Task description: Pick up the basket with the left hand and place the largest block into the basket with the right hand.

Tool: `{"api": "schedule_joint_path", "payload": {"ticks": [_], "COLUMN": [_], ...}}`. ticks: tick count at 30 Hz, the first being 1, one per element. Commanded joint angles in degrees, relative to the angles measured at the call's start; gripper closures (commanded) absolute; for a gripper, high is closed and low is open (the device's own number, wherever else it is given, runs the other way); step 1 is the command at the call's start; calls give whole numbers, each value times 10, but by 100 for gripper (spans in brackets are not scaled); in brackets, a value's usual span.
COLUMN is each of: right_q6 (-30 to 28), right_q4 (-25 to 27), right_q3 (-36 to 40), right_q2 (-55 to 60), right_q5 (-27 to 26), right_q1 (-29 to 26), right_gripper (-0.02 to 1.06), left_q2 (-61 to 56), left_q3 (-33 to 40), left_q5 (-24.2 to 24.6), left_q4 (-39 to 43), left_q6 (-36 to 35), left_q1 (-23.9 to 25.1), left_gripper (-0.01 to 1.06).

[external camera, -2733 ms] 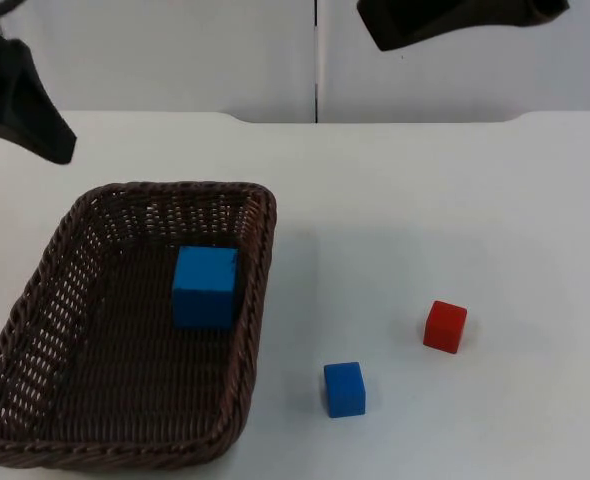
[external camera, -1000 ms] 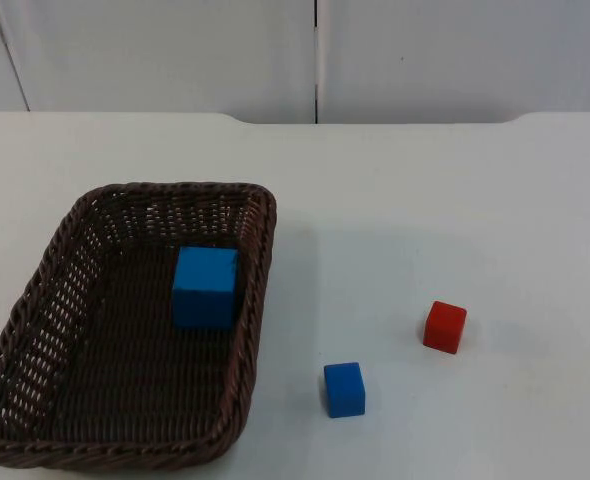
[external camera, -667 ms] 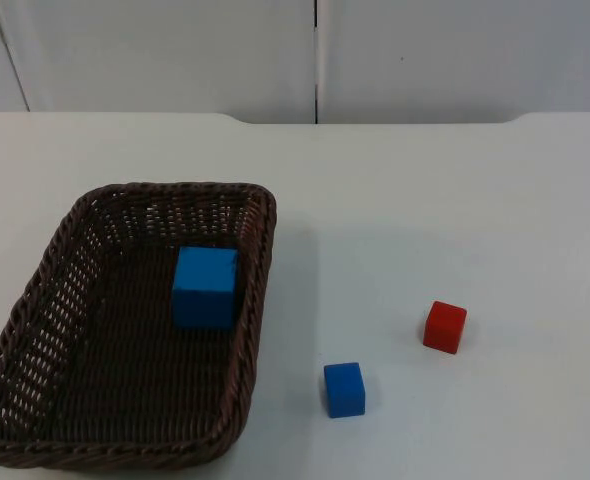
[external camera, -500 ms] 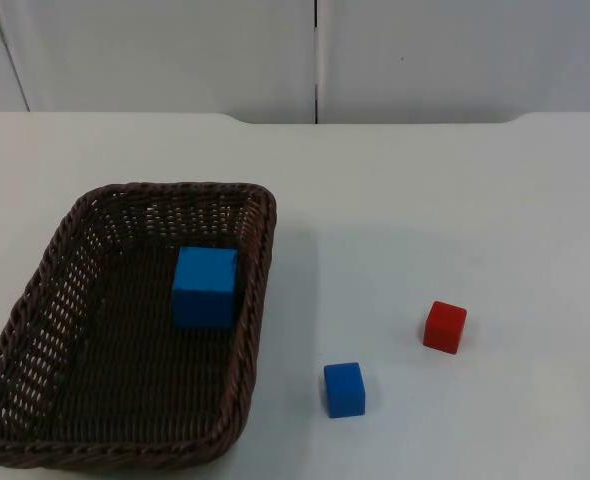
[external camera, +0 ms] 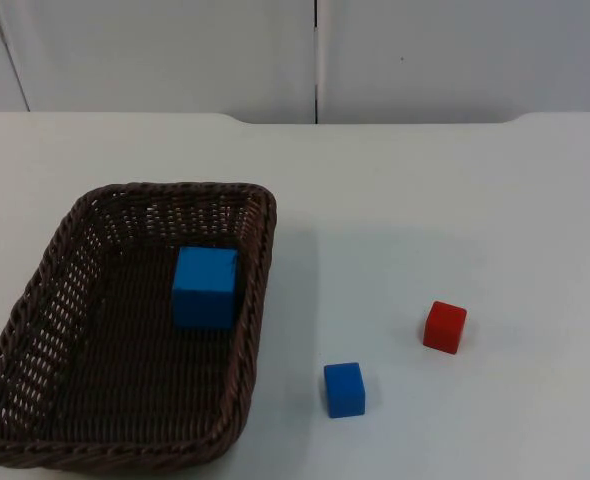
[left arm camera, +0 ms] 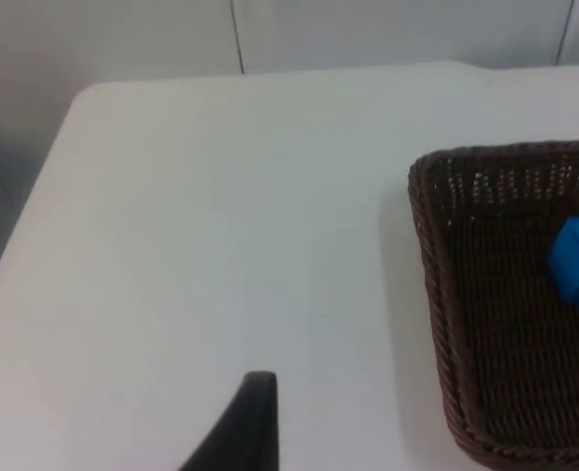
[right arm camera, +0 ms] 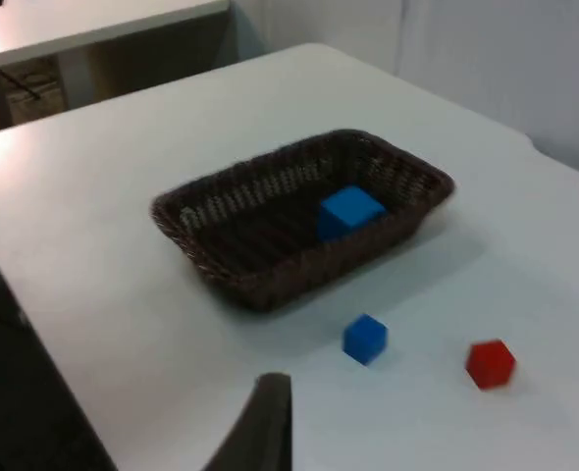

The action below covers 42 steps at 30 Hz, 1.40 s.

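A brown wicker basket rests on the white table at the left. The largest block, a blue cube, lies inside it against the right wall. A small blue cube and a small red cube sit on the table to the basket's right. My left gripper hangs high over bare table beside the basket, well apart from it. My right gripper is raised far back from the basket, the big blue cube, the small blue cube and the red cube.
The grey partition wall closes the table's far side. The table's left edge drops off beside the left arm. Another table top stands beyond this one. Open table lies between the basket and the wall.
Both arms, seen in the upper corners 2.7 s ago, have pulled out of the top view. The basket and all three blocks have stayed put.
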Motion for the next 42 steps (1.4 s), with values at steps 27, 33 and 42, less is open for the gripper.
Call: {"api": "schedule_joint_path", "payload": {"ticks": [27, 33, 42], "right_q6": [32, 32, 32], "right_q4": [-29, -29, -31], "right_q3": [25, 25, 25], "right_q2": [-5, -5, -5], "right_q5": [60, 60, 60], "right_q1": [2, 2, 2], "right_gripper": [18, 18, 18], "left_q2": [-2, -2, -2], "left_q3": [19, 19, 19], "left_q5": [5, 5, 5], "left_q4": [14, 16, 16], "left_q6": [-24, -29, -29], "left_q1": [-1, -1, -1], "left_gripper": [0, 0, 0]}}
